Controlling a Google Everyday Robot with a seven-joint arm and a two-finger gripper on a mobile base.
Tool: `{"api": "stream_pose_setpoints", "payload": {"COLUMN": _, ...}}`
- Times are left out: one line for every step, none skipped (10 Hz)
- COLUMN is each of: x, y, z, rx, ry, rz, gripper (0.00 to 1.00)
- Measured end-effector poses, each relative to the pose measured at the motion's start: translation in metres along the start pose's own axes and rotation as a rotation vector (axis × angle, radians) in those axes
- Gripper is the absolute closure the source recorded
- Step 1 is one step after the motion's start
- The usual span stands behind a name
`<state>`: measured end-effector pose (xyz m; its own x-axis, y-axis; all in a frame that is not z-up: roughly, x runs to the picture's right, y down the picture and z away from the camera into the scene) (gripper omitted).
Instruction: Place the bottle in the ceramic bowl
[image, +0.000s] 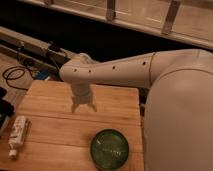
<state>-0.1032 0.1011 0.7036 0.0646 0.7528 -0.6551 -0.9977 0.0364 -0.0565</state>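
Wood counter (52, 97): my gripper (83, 106) hangs released; bottle (17, 135) well left of it, at the edge, could be knocked off.

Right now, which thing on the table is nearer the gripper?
The dark green ceramic bowl, front right. The gripper hangs over the middle of the table; the white bottle lies at the left edge.

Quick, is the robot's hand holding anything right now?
Gripper: open and empty, hanging over the middle of the wooden table.

Tool (83, 107) hovers above table (50, 100), behind green bowl (109, 147).
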Motion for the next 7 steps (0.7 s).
{"api": "stream_pose_setpoints", "payload": {"x": 0.000, "y": 0.000, "z": 0.000, "rx": 0.000, "ry": 0.000, "rz": 0.000, "gripper": 0.35}}
{"api": "stream_pose_setpoints", "payload": {"x": 0.000, "y": 0.000, "z": 0.000, "rx": 0.000, "ry": 0.000, "rz": 0.000, "gripper": 0.35}}
{"api": "stream_pose_setpoints", "payload": {"x": 0.000, "y": 0.000, "z": 0.000, "rx": 0.000, "ry": 0.000, "rz": 0.000, "gripper": 0.35}}
{"api": "stream_pose_setpoints", "payload": {"x": -0.001, "y": 0.000, "z": 0.000, "rx": 0.001, "ry": -0.004, "rz": -0.002, "gripper": 0.35}}
{"api": "stream_pose_setpoints", "payload": {"x": -0.003, "y": 0.000, "z": -0.002, "rx": 0.006, "ry": -0.021, "rz": -0.012, "gripper": 0.35}}
{"api": "stream_pose_setpoints", "payload": {"x": -0.007, "y": 0.005, "z": -0.008, "rx": 0.006, "ry": -0.073, "rz": -0.035, "gripper": 0.35}}
{"api": "stream_pose_setpoints", "payload": {"x": -0.014, "y": 0.016, "z": -0.014, "rx": -0.001, "ry": -0.154, "rz": -0.069, "gripper": 0.35}}
